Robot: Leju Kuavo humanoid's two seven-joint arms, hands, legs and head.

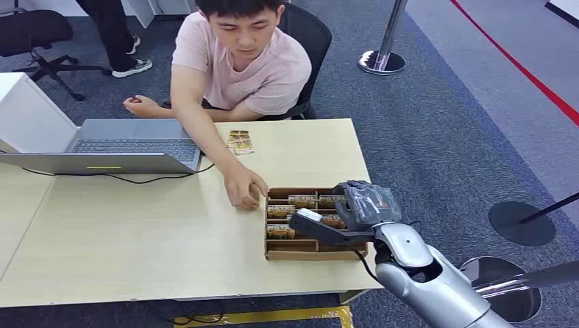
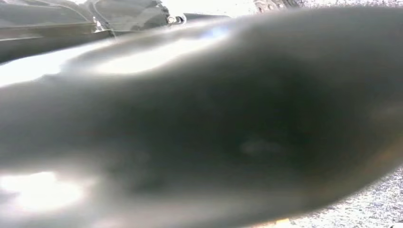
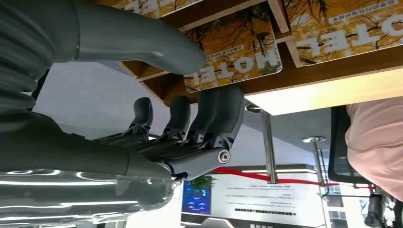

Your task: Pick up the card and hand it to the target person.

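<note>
Card (image 3: pixel 233 61) orange-yellow, printed HOTEL, in wooden tray (image 1: pixel 273 254), right hand (image 3: pixel 190 85) pinching it

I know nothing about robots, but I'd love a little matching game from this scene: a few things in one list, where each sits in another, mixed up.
Things:
1. laptop
2. right hand
3. person's hand
4. loose cards

Places:
A. over the wooden card box
B. on the table's far edge, near the person's arm
C. on the table's left side, lid open
D. on the table, at the box's left side

Pairs: 1-C, 2-A, 3-D, 4-B
</note>
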